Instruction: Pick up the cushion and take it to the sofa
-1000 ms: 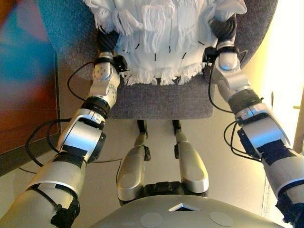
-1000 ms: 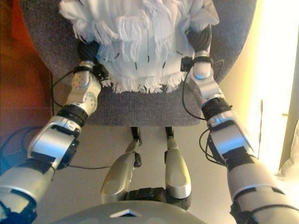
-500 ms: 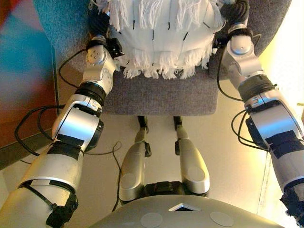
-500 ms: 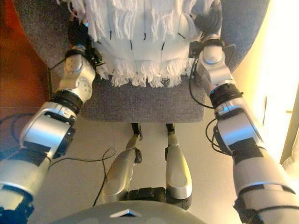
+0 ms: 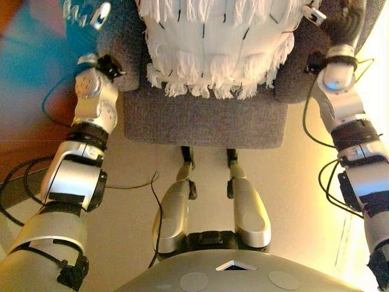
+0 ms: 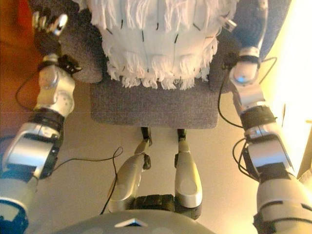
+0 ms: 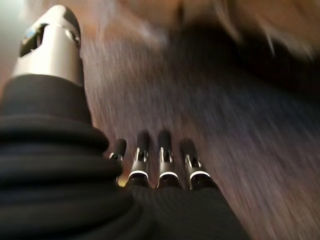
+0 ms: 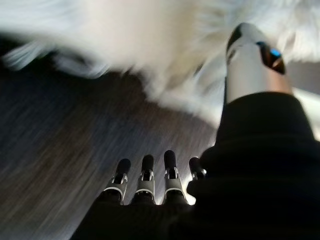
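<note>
The white fringed cushion (image 5: 213, 42) lies on the grey fabric sofa seat (image 5: 206, 118), its tassels hanging toward the seat's front edge. My left hand (image 5: 88, 13) is out to the cushion's left, apart from it, beside the seat's raised grey side. In the left wrist view its fingers (image 7: 165, 170) are straight over grey fabric (image 7: 225, 115) and hold nothing. My right hand (image 5: 345, 27) is off the cushion's right side. In the right wrist view its fingers (image 8: 150, 175) are straight, with the cushion (image 8: 150, 50) just beyond them, untouched.
A reddish surface (image 5: 24, 121) borders the sofa on the left. Pale floor (image 5: 292, 182) runs in front of the seat. Strong light comes from the right edge (image 5: 380, 91).
Both hands have let go of the cushion's sides and swung outward, away from it. The cushion stays on the seat. The view has shifted slightly.
</note>
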`<state>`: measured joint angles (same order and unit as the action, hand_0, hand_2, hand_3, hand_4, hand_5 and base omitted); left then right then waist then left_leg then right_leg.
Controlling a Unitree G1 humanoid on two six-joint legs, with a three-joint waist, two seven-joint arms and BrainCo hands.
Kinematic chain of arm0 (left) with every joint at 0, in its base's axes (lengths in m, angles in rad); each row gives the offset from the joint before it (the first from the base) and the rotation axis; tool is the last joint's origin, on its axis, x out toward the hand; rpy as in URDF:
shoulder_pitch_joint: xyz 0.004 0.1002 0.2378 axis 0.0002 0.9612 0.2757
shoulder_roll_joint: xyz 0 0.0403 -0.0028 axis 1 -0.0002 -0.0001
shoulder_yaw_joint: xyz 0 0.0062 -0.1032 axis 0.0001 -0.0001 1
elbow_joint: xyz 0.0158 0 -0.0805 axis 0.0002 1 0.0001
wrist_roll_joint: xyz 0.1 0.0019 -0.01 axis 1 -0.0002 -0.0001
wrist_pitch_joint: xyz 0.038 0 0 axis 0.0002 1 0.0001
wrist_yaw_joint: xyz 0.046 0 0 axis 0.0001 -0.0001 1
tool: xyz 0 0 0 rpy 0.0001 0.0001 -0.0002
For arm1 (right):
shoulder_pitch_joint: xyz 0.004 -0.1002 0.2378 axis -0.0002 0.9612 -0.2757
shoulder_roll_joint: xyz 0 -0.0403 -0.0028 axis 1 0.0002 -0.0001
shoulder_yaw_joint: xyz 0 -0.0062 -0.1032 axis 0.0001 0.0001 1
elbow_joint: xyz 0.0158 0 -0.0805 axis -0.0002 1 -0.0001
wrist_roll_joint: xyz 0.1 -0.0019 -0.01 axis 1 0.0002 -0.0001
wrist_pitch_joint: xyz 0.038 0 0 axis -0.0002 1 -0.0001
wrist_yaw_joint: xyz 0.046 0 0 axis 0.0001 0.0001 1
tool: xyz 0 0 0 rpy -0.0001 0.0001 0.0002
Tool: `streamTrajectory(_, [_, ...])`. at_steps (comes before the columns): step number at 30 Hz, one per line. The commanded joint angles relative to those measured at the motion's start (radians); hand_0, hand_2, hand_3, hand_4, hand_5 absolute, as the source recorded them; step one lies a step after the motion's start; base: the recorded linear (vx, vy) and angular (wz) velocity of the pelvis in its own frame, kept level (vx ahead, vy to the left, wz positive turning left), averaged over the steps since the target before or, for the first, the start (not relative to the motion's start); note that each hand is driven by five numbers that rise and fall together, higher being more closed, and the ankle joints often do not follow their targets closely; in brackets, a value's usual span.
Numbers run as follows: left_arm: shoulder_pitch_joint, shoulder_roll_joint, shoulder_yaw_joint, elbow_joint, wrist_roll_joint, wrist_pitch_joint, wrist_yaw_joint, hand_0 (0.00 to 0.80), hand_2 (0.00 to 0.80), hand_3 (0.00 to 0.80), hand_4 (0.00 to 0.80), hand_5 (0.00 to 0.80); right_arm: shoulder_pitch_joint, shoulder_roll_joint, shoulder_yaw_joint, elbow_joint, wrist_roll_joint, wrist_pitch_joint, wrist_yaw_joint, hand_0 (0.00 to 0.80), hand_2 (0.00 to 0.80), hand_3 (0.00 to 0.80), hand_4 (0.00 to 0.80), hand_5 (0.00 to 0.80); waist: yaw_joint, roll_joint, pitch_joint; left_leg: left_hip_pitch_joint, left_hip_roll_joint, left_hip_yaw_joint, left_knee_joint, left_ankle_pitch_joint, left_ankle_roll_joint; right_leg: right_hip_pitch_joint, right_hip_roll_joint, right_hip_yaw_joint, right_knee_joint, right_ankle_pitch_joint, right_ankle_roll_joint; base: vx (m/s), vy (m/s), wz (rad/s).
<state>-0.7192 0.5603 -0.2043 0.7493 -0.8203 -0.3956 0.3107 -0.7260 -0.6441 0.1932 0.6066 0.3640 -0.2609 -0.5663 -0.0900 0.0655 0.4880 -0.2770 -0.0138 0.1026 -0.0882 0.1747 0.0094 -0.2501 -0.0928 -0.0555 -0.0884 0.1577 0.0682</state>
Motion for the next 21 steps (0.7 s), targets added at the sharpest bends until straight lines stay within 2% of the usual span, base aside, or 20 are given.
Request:
streamTrajectory(1, [0.149,0.001,0.068,0.038,0.054,-0.035,-0.018,0.0,0.0,0.0,0.0,0.0,0.178,-0.057,-0.137,-0.027,-0.03,-0.094,-0.116,0.0,0.0,0.0,0.0,0.0,0.019,-0.002,-0.1,0.047,-0.016,0.021,0.044,-0.148,-0.048,-0.035,-0.049,-0.041,0.118,-0.116,0.027,0.048,-0.028,0.09])
streamTrajectory(6, [0.315,0.01,0.148,0.08,0.064,0.062,-0.024,0.0,0.0,0.0,0.0,0.0,0.39,-0.027,-0.276,0.028,0.012,-0.1,-0.148,0.0,0.0,0.0,0.0,0.0,0.02,-0.018,-0.152,0.117,-0.008,0.019,0.023,-0.161,-0.046,0.044,-0.043,-0.063,0.089,-0.125,0.028,0.05,-0.021,0.07])
streamTrajectory(9, [0.442,-0.027,0.19,0.148,0.095,0.107,-0.082,0.0,0.0,0.0,0.0,0.0,0.54,0.031,-0.345,0.088,0.046,-0.102,-0.109,0.0,0.0,0.0,0.0,0.0,0.019,-0.029,-0.195,0.159,0.0,0.017,0.017,-0.164,-0.046,0.092,-0.035,-0.073,0.073,-0.124,0.029,0.069,-0.043,0.08])
streamTrajectory(11, [0.547,-0.075,0.212,0.174,0.146,0.129,-0.104,0.0,0.0,0.0,0.0,0.0,0.643,0.094,-0.374,0.136,0.069,-0.063,-0.055,0.0,0.0,0.0,0.0,0.0,0.021,-0.036,-0.226,0.189,0.004,0.014,0.016,-0.167,-0.042,0.125,-0.027,-0.074,0.067,-0.124,0.027,0.073,-0.047,0.02])
streamTrajectory(13, [0.638,-0.131,0.235,0.195,0.204,0.149,-0.107,0.0,0.0,0.0,0.0,0.0,0.731,0.163,-0.379,0.21,0.068,-0.061,-0.018,0.0,0.0,0.0,0.0,0.0,0.027,-0.044,-0.255,0.22,0.006,0.009,0.014,-0.17,-0.036,0.159,-0.018,-0.074,0.062,-0.126,0.022,0.08,-0.055,0.02])
streamTrajectory(17, [0.751,-0.206,0.257,0.315,0.328,0.205,-0.128,0.0,0.0,0.0,0.0,0.0,0.824,0.273,-0.37,0.505,0.108,-0.018,0.113,0.0,0.0,0.0,0.0,0.0,0.049,-0.061,-0.331,0.294,0.012,0.002,0.007,-0.179,-0.027,0.239,-0.004,-0.078,0.052,-0.132,0.014,0.096,-0.061,0.03])
streamTrajectory(20, [0.789,-0.249,0.234,0.458,0.363,0.258,-0.171,0.0,0.0,0.0,0.0,0.0,0.84,0.342,-0.335,0.639,0.16,0.085,0.278,0.0,0.0,0.0,0.0,0.0,0.056,-0.071,-0.369,0.343,0.014,-0.001,0.001,-0.189,-0.021,0.293,0.005,-0.079,0.041,-0.137,0.01,0.027,-0.057,0.08])
streamTrajectory(21, [0.795,-0.267,0.223,0.511,0.373,0.274,-0.186,0.0,0.0,0.0,0.0,0.0,0.839,0.371,-0.315,0.668,0.126,0.113,0.337,0.0,0.0,0.0,0.0,0.0,0.056,-0.072,-0.377,0.356,0.014,-0.003,0.001,-0.193,-0.02,0.309,0.007,-0.078,0.038,-0.139,0.008,-0.008,-0.034,0.05])
